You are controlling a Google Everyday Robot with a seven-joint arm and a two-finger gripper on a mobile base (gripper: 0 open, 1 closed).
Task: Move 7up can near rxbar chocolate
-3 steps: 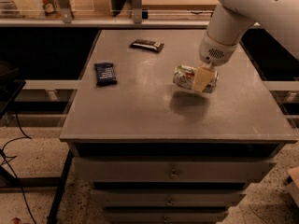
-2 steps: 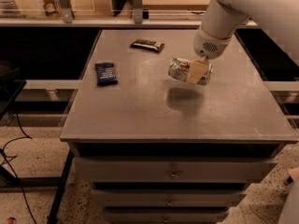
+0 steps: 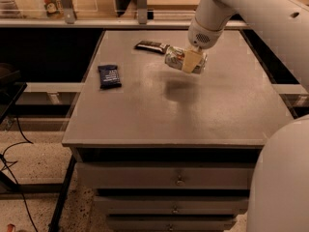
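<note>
My gripper (image 3: 191, 61) is shut on the 7up can (image 3: 175, 58), a silver-white can held on its side in the air above the table's far middle. The can's shadow falls on the table below it. The rxbar chocolate (image 3: 150, 46), a slim dark bar with a pale patch at its right end, lies flat near the table's far edge, just left of the can. The can's left end hangs close to the bar's right end; they overlap in the picture.
A dark blue packet with white text (image 3: 109, 76) lies on the left part of the grey table (image 3: 193, 115). A shelf with posts and boxes (image 3: 67, 4) runs behind the table. Drawers sit below the front edge. My white arm fills the right side.
My gripper has carried the can up and to the left, away from the table's right middle toward the far edge and the rxbar chocolate. The bar and the blue packet have not moved.
</note>
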